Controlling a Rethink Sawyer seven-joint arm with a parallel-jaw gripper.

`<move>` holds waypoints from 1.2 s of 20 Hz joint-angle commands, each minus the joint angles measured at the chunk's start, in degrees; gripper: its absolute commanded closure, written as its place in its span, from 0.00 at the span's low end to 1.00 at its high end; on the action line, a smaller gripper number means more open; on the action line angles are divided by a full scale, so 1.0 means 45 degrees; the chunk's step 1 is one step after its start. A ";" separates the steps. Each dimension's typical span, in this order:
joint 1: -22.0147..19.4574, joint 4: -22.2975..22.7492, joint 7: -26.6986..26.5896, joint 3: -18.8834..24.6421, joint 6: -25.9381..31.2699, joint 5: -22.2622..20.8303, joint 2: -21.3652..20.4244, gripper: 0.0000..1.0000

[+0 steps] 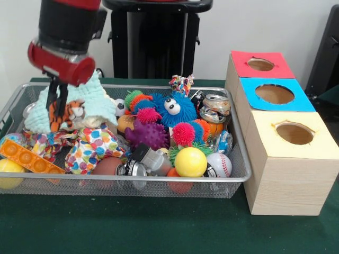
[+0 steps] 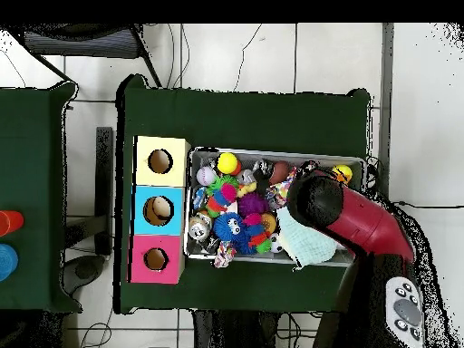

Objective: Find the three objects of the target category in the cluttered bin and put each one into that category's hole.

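In wire-mesh bin [image 1: 239, 177]: tool [image 1: 57, 114] clamps plush striped tiger [image 1: 68, 113].

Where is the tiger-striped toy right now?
In the front view, the tiger-striped toy is at the wire basket's far left, in front of the pale teal cloth, held in the gripper.

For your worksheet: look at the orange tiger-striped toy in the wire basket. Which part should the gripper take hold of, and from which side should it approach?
Grip the tiger toy across its orange body, coming straight down from above, probably. It hangs clamped in the gripper's fingers in front of the pale teal cloth, clear of the clutter in the basket. The gripper holds it already, fingers pointing down.
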 commanded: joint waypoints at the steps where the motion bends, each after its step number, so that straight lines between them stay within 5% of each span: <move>1: 0.0831 0.1626 0.1731 0.0536 0.1082 -0.0117 -0.1685 1.00; 13: 0.2326 0.3437 0.3427 0.0175 0.2088 0.1239 -0.3268 1.00; 24: 0.4902 0.4722 0.5540 -0.1229 0.1283 0.2810 -0.3325 1.00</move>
